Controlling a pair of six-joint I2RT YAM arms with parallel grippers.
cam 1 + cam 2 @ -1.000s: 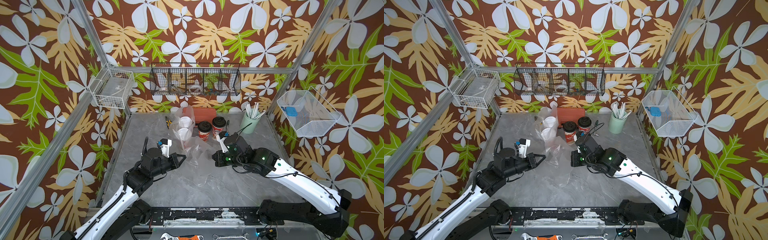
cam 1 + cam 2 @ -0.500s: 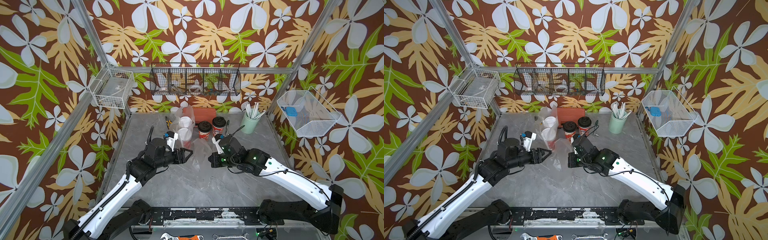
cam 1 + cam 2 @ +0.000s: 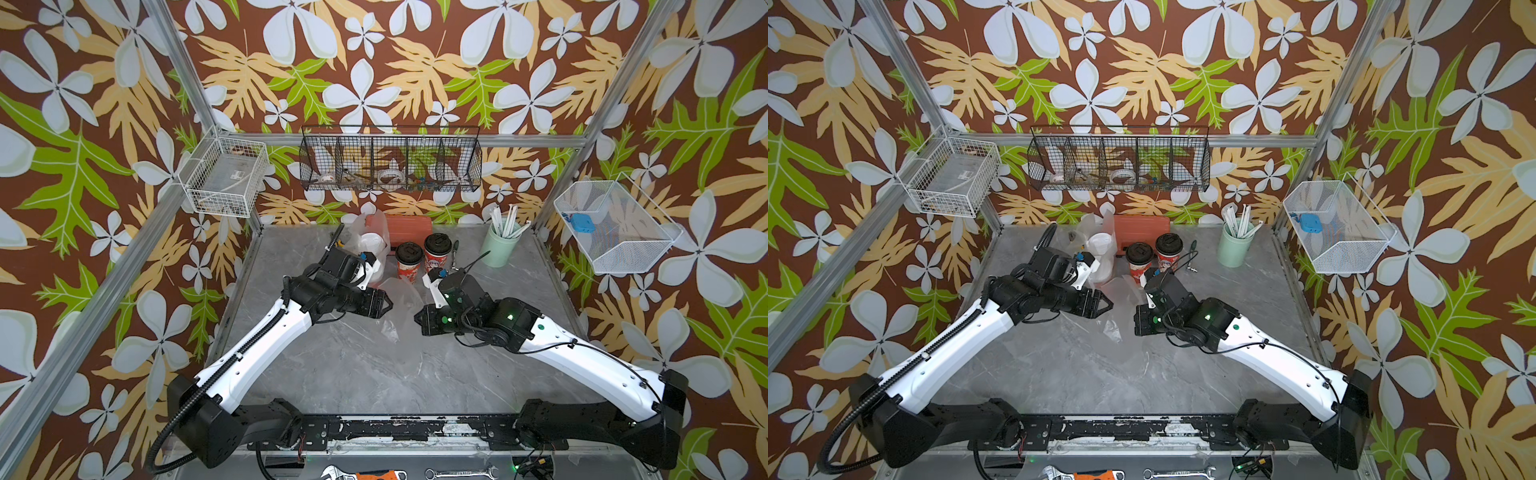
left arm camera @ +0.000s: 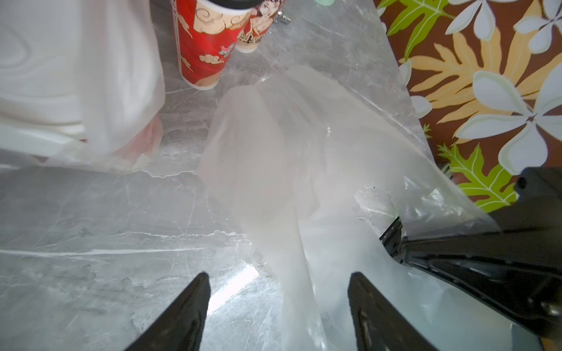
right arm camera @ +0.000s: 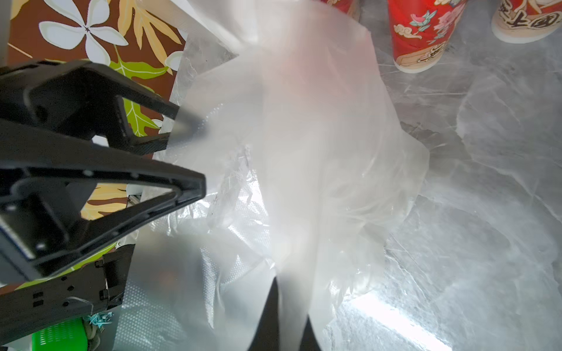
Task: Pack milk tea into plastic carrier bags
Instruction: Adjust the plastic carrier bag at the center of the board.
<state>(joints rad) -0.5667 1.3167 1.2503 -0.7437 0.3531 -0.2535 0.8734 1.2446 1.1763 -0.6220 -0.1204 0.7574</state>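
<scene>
In front of the black-lidded cups (image 3: pixel 422 257), the right gripper (image 3: pixel 417 318) pinched the empty bag (image 3: pixel 401 293), the left gripper (image 3: pixel 388 305) spread beside it. Opening the bag likely needed the left's grip opposite.

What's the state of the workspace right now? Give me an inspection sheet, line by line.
Surface: grey marble-look tabletop, no spills.
Job's things: two black-lidded milk tea cups standing loose; white-lidded cup inside standing carrier bag; empty carrier bag between grippers.
Clutter: mint-green straw cup, orange case at back.
Grippers: left gripper open; right gripper shut on empty carrier bag.
Cables: black conduit along left arm.
Surroundings: floral walls, three wire baskets.
</scene>
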